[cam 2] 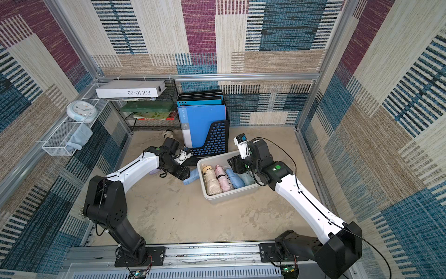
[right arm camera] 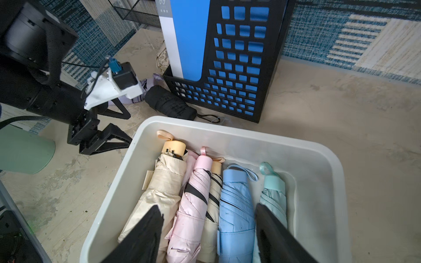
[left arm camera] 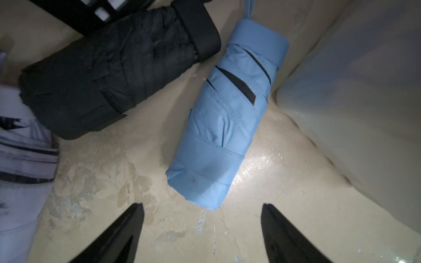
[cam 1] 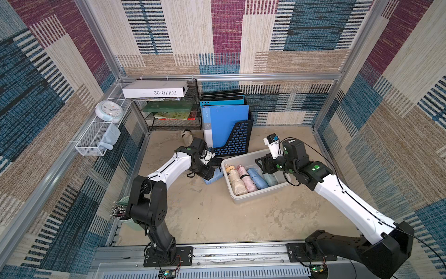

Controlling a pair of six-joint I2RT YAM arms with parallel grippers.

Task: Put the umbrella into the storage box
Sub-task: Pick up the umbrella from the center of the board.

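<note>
Left wrist: left gripper (left arm camera: 202,204) parted, empty; creased blue umbrella (left arm camera: 227,118) beside smooth storage box (left arm camera: 353,102).

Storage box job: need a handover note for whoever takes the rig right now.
Left pincer: open, empty, poised at the light blue umbrella lying beside the storage box.
Right pincer: open, empty, above the box.
Done: five umbrellas lie side by side in the box, from the cream umbrella to the mint umbrella.
Left: the light blue one, then the black umbrella and tan umbrella near the file holder, plus a pale patterned umbrella, partly hidden.
</note>
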